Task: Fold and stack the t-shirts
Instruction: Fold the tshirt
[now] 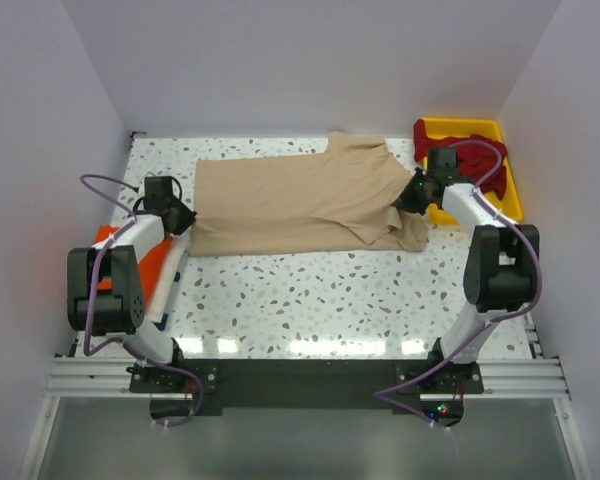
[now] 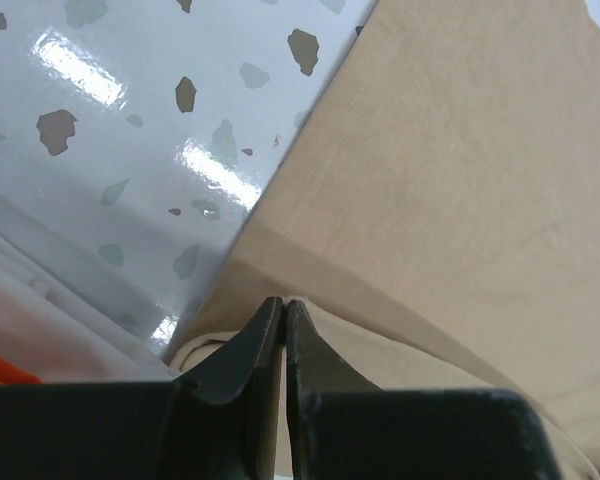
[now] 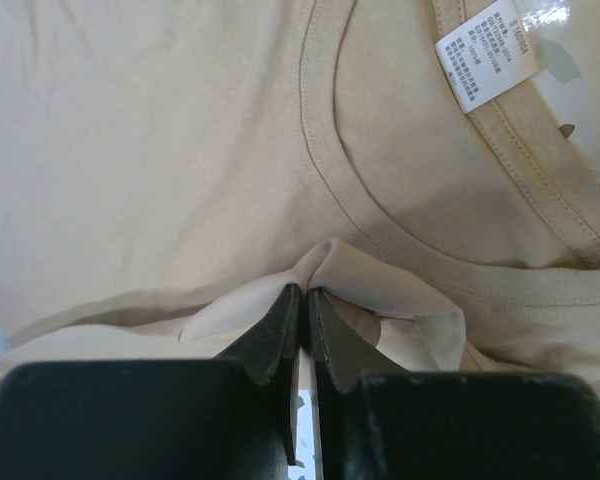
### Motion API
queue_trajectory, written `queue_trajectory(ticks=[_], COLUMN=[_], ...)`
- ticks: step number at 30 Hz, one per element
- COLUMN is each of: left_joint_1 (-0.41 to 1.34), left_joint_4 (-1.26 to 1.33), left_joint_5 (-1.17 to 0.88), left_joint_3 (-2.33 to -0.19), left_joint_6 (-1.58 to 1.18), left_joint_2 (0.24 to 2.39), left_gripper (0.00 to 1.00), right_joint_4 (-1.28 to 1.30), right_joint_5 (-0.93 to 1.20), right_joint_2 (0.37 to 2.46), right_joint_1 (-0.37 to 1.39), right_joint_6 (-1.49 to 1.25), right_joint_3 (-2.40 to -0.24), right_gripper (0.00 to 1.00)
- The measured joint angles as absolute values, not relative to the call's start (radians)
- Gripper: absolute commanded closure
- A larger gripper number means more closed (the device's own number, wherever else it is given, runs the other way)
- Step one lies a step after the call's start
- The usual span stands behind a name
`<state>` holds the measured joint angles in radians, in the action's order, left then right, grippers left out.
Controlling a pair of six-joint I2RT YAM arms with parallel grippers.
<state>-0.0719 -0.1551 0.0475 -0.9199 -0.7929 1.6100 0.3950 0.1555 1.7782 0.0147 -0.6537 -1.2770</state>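
left gripper (image 2: 283,305): I pinch the beige t-shirt (image 1: 300,195) at its left hem.
right gripper (image 3: 302,292): clamped on a pucker below the collar (image 3: 380,225).
shirt: near side folded over, far middle.
why: both ends held for folding.

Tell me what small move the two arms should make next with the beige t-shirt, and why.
Probably lower both grippers together a little and let go. The left gripper is shut on a hem corner of the beige t-shirt, the right gripper on cloth beside its collar, and the shirt's near side is already folded over, so the pinched edge likely just has to be laid down.
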Motion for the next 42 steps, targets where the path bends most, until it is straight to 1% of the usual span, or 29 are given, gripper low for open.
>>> queue_trajectory(ticks=[1,2,3,4,6,7,10,13,14,15,17,18,23,28,33,35,36,38,39,42], left_joint_1=[-0.072,-0.072,-0.072,-0.072,-0.073,-0.073,-0.075,-0.069,-0.063,-0.052,-0.021,0.001,0.091,0.101,0.101,0.101,0.101,0.101,0.101,0.101], left_joint_4=[-0.156,-0.155,-0.156,-0.156,-0.155,-0.156,-0.160,-0.156,-0.151,-0.146,-0.131,-0.123,-0.087,-0.049,-0.031,-0.025,-0.020,-0.015,-0.015,-0.016], left_joint_5=[0.046,0.044,0.043,0.041,0.037,0.035,0.025,0.013,0.011,0.009,0.004,0.000,-0.030,-0.041,-0.042,-0.044,-0.045,-0.045,-0.045,-0.045], left_joint_3=[-0.923,-0.926,-0.929,-0.931,-0.937,-0.938,-0.939,-0.933,-0.925,-0.914,-0.889,-0.877,-0.837,-0.809,-0.794,-0.794,-0.794,-0.794,-0.794,-0.794], left_joint_6=[-0.792,-0.790,-0.786,-0.788,-0.783,-0.778,-0.775,-0.775,-0.775,-0.775,-0.776,-0.780,-0.803,-0.825,-0.828,-0.828,-0.828,-0.828,-0.828,-0.828], left_joint_2=[1.612,1.613,1.613,1.613,1.611,1.607,1.578,1.520,1.500,1.478,1.452,1.449,1.493,1.536,1.539,1.539,1.539,1.539,1.539,1.539], left_gripper=[0.82,0.72,0.57,0.50,0.36,0.35,0.35,0.37,0.39,0.44,0.49,0.55,0.61,0.62,0.63,0.63,0.63,0.63,0.63,0.64], right_joint_4=[0.395,0.395,0.396,0.396,0.399,0.400,0.404,0.400,0.390,0.389,0.381,0.380,0.360,0.315,0.263,0.242,0.230,0.213,0.210,0.205], right_joint_5=[0.160,0.166,0.171,0.176,0.180,0.179,0.175,0.171,0.170,0.167,0.166,0.163,0.149,0.129,0.124,0.126,0.127,0.129,0.133,0.147], right_joint_2=[1.780,1.781,1.782,1.783,1.785,1.785,1.783,1.752,1.725,1.695,1.640,1.613,1.593,1.657,1.744,1.776,1.789,1.802,1.807,1.826], right_joint_1=[0.014,0.014,0.013,0.013,0.012,0.012,0.012,0.012,0.012,0.012,0.012,0.012,0.012,0.012,0.012,0.012,0.012,0.012,0.012,0.015], right_joint_6=[-0.652,-0.650,-0.649,-0.643,-0.632,-0.624,-0.604,-0.594,-0.591,-0.591,-0.590,-0.587,-0.573,-0.551,-0.547,-0.548,-0.550,-0.556,-0.560,-0.574], right_joint_3=[-1.277,-1.278,-1.279,-1.282,-1.295,-1.302,-1.319,-1.294,-1.266,-1.232,-1.170,-1.139,-1.065,-1.064,-1.083,-1.102,-1.111,-1.125,-1.134,-1.179], right_gripper=[0.85,0.71,0.65,0.56,0.49,0.47,0.46,0.48,0.48,0.49,0.51,0.52,0.50,0.47,0.49,0.53,0.60,0.68,0.78,0.92])
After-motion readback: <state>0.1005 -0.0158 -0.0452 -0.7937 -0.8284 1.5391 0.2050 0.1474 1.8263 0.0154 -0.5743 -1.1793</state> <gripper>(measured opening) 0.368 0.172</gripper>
